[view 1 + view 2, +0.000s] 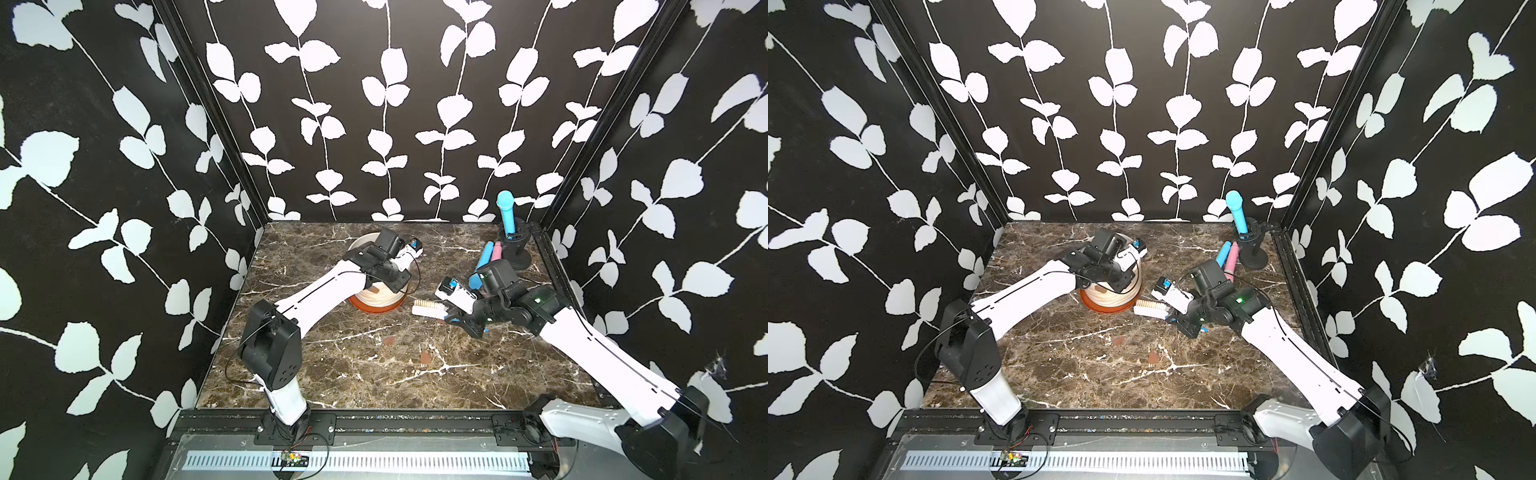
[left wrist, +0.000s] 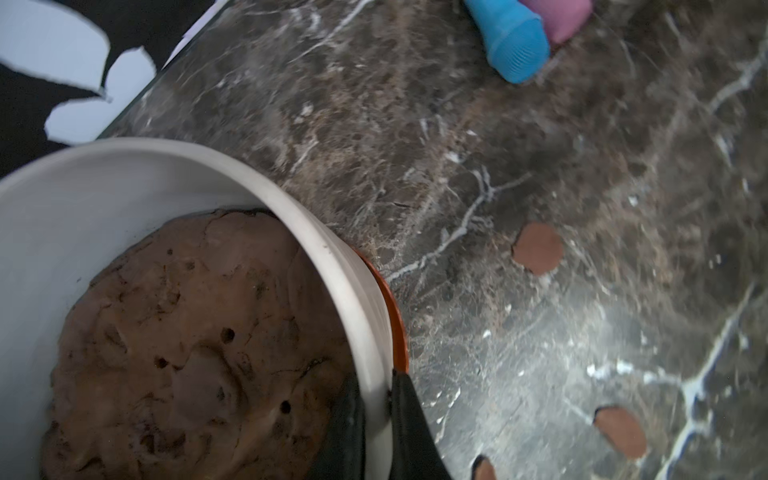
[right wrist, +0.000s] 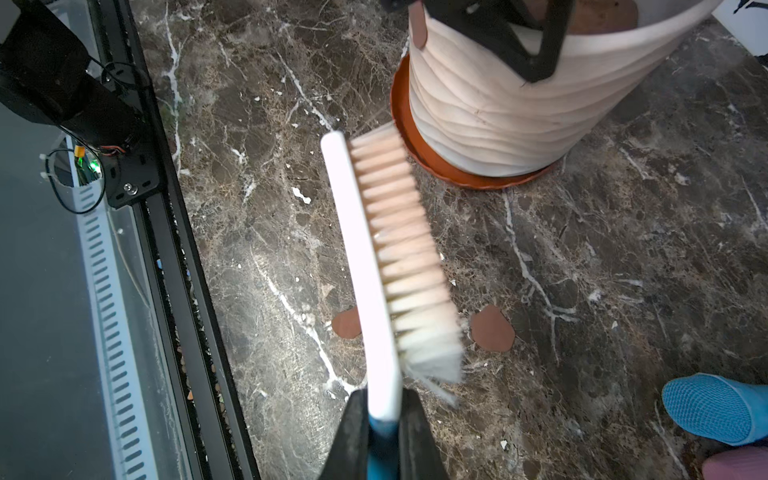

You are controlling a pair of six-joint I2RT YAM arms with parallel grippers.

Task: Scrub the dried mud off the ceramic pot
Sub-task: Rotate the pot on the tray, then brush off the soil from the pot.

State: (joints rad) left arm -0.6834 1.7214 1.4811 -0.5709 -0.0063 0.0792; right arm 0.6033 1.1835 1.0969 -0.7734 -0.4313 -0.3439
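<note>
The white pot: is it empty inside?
Not empty. The ceramic pot holds a lumpy brown soil mass, sitting below its rim.

Two white-and-black arms, the left arm (image 1: 320,297) and the right arm (image 1: 602,357), each ending in a black pincer.
Smooth white link shells carry a thin dark slotted line along their length and meet at boxy black joint housings (image 1: 270,349) dotted with small round holes. Just behind each pincer sits a white camera block (image 1: 457,294) with a blue face. The left pincer (image 2: 376,415) and right pincer (image 3: 384,419) have tapering matte black fingers. Far back from the left pincer a thin black cable (image 1: 227,368) loops out; a green light (image 1: 539,299) glows behind the right one.
</note>
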